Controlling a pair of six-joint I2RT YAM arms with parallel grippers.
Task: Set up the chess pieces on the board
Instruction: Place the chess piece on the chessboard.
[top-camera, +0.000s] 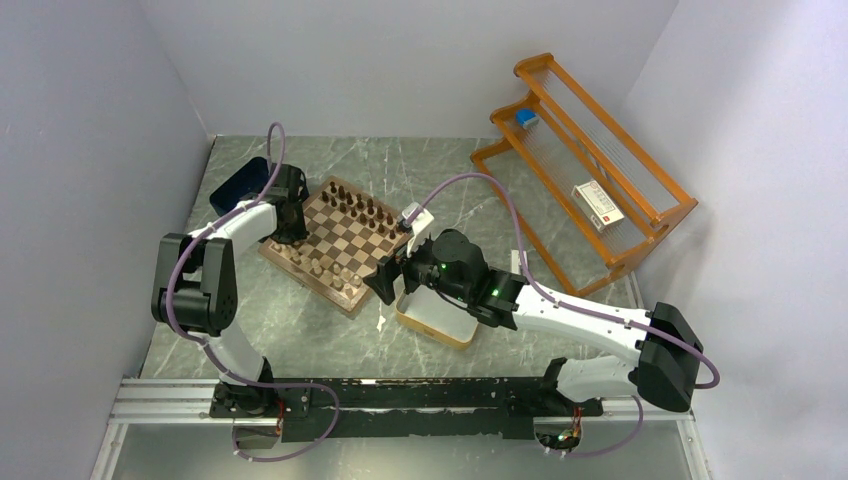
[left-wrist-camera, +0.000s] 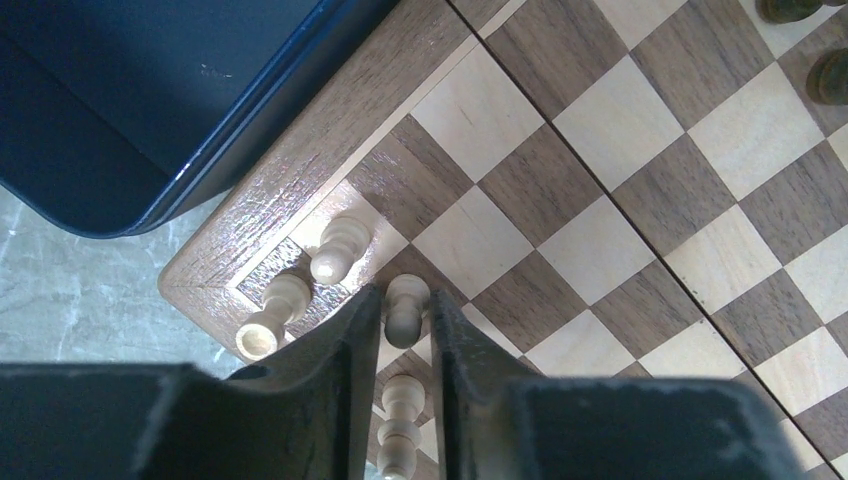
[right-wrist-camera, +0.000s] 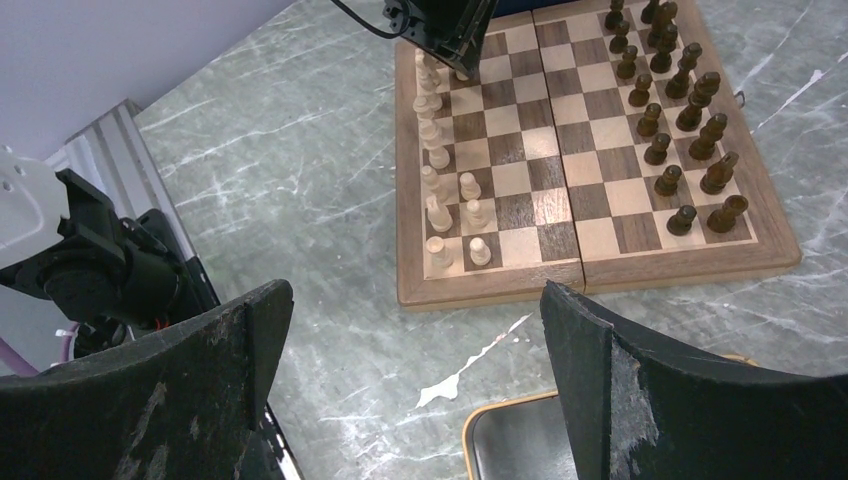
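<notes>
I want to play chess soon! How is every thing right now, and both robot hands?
left gripper: jaws narrow around one upright pale pawn, grip unclear
right gripper: wide open, empty
board: unfolded, lying flat
dark pieces: upright in two rows
pale pieces: upright, second row has gaps in the middle
tin: lid off
navy tray: open-topped

No writing can be read anywhere. The red-and-white box (top-camera: 597, 205) on the orange rack (top-camera: 541, 65) carries some print, but it is too small to make out.
</notes>
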